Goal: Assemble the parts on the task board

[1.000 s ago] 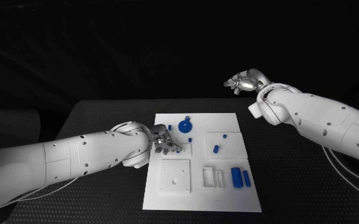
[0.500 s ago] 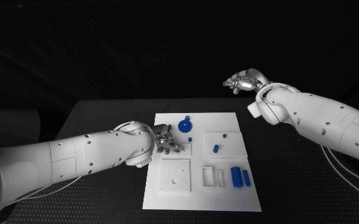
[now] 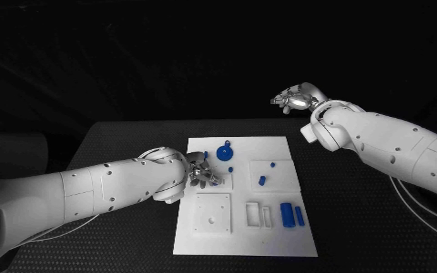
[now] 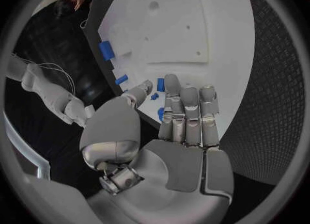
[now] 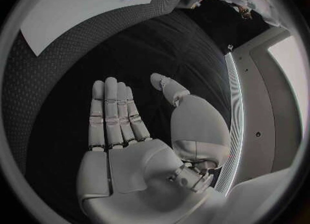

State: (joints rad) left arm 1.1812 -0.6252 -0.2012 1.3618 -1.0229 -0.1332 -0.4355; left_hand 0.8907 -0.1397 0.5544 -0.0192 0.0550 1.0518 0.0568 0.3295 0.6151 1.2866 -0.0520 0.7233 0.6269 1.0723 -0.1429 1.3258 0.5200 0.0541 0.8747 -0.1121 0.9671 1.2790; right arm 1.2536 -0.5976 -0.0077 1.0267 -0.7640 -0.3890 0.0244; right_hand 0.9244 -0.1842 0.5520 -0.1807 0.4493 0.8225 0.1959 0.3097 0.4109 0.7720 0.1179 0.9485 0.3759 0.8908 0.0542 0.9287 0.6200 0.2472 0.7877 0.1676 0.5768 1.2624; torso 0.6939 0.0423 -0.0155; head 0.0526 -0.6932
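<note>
left hand (image 3: 202, 173) barely shifted over white task board (image 3: 273, 146), fingers apart, right hand (image 3: 293, 101) empty, blue parts (image 3: 292, 213)

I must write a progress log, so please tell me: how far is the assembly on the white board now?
Early stage, it seems. Nothing looks clearly assembled: the round blue disc part and two blue cylinders lie loose on the white task board. The left hand hovers over small blue pieces, holding nothing. The right hand is raised and open, away from the board.

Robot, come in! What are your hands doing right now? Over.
Left hand open, low over the task board, holding nothing. Right hand open, raised beyond the table. Blue parts lying on the board. Nothing in the way.
</note>
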